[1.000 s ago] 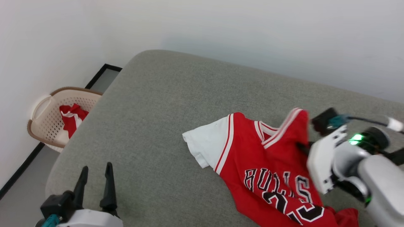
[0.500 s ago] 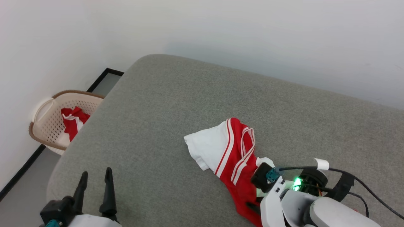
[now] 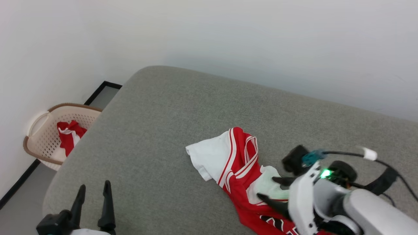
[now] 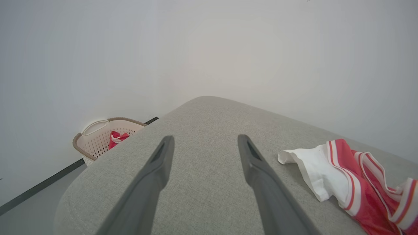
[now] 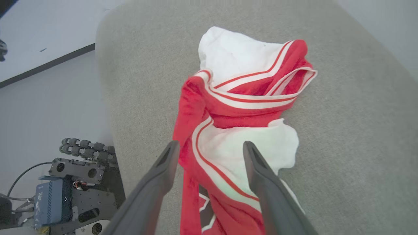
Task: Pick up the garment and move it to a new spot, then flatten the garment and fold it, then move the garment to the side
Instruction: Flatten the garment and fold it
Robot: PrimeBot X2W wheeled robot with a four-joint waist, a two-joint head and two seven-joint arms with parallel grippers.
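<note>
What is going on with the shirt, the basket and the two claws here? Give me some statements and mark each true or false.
1. The jersey lies crumpled on the grey cushion. True.
2. The right claw is clamped shut on the jersey. False: its fingers stand apart over the cloth and pinch nothing.
3. The left claw is open and touches no cloth. True.
4. The basket sits on top of the cushion. False: it stands on the floor beside it, against the wall, with a small red and white cloth inside.

White right forearm (image 3: 369, 209); green light (image 3: 325, 173); black cable (image 3: 343, 152); right tool (image 5: 209, 145), dark tapered fingers (image 5: 155, 182)
</note>
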